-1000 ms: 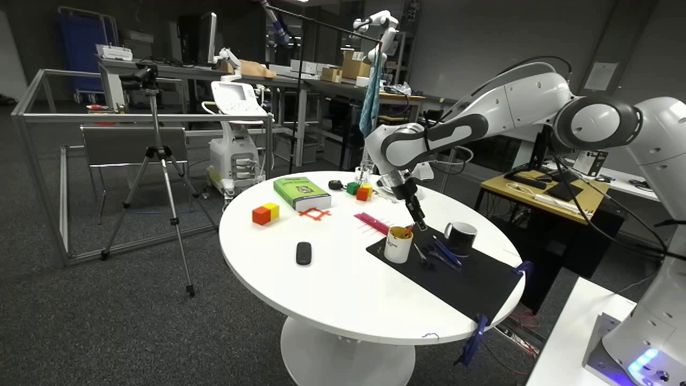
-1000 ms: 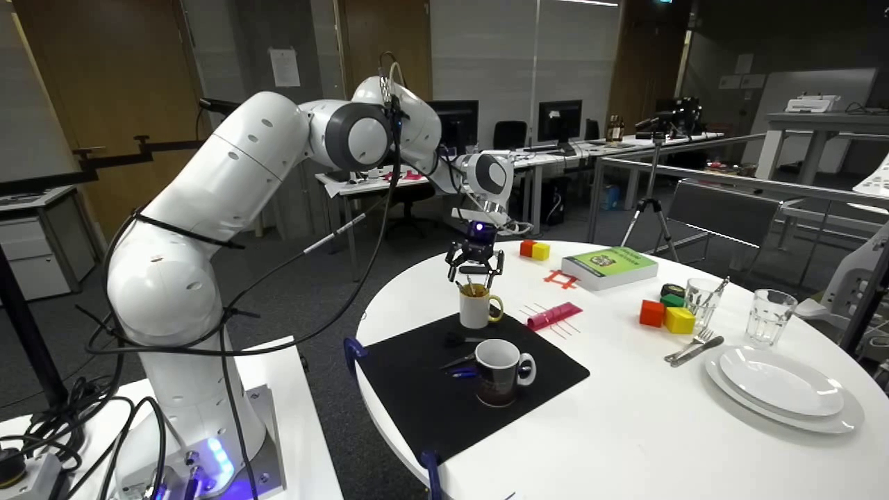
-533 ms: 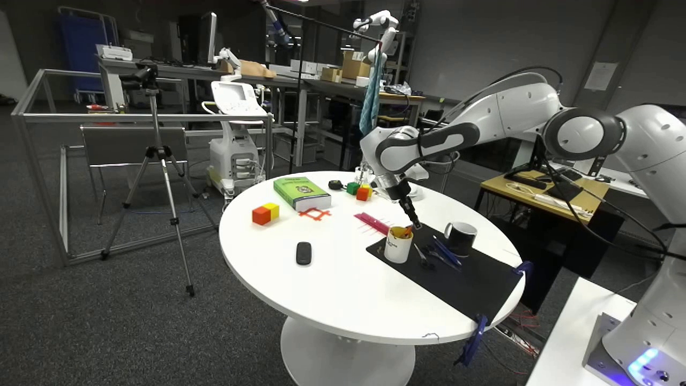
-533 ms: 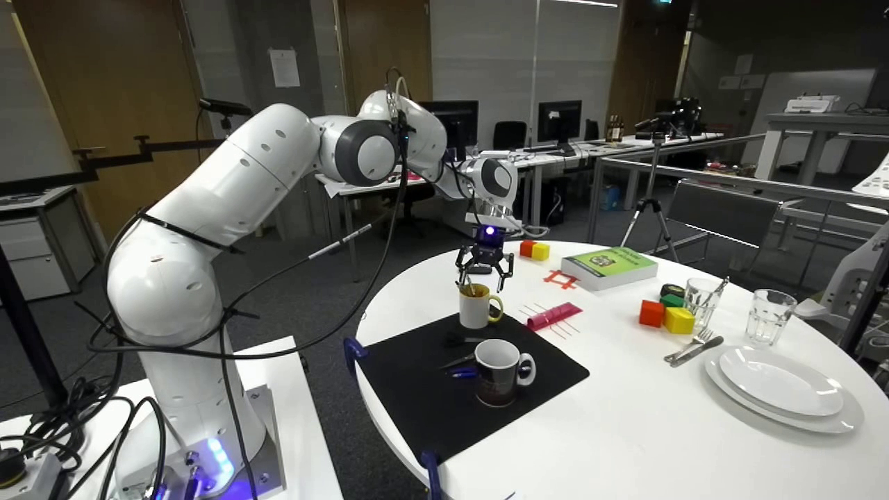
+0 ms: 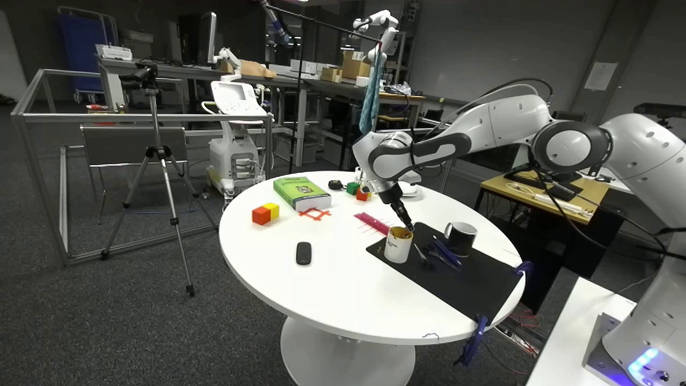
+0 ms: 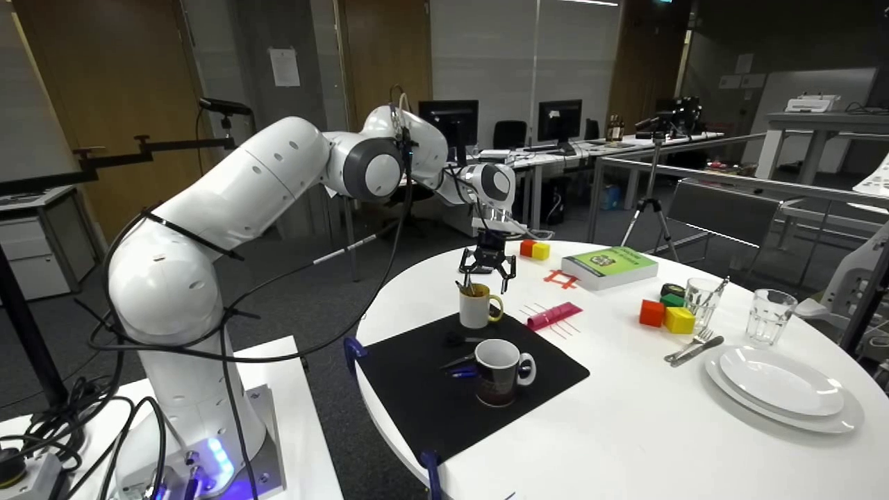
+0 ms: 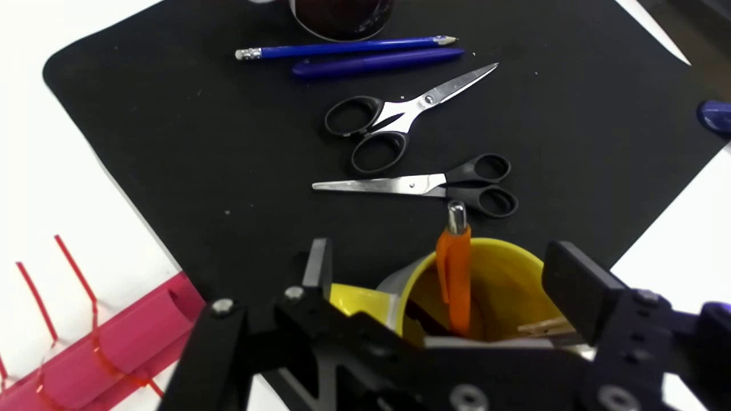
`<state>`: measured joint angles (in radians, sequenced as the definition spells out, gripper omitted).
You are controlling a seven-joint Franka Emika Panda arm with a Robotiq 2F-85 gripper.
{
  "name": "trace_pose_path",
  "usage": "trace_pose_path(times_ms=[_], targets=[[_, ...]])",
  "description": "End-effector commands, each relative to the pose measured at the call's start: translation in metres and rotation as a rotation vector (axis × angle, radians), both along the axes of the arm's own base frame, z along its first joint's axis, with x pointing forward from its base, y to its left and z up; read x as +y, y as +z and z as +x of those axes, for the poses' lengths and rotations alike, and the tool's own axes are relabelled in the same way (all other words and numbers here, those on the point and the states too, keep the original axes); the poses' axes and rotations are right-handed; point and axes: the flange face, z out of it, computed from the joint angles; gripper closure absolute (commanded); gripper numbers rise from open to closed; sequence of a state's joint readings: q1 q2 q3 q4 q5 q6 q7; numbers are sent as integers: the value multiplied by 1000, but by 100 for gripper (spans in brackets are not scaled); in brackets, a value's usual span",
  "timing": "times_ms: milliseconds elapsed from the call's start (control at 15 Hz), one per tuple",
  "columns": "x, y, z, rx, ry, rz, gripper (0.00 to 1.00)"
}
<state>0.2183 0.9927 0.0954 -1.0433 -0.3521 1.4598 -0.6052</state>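
White bench sweeps across the lower right; over the yellow-lined mug hangs the hand, jaws parted, empty. Any sideways drift could tip it, spilling that orange pen!

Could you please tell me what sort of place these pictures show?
Most likely a robotics or research lab, judging by the second white robot arm in the background, the standing tripod and the computer monitors.

A background robot arm and tripod suggest a lab.
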Motion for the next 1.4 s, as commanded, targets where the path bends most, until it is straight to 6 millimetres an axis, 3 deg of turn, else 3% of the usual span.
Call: trace_pose_path(times_ms=[0, 333, 1200, 1333], targets=[[13, 6, 7, -11, 61, 0, 0], [19, 12, 8, -31, 84, -72, 0], [-7, 9, 9, -53, 87, -152, 0], [-5, 8, 7, -52, 83, -157, 4]])
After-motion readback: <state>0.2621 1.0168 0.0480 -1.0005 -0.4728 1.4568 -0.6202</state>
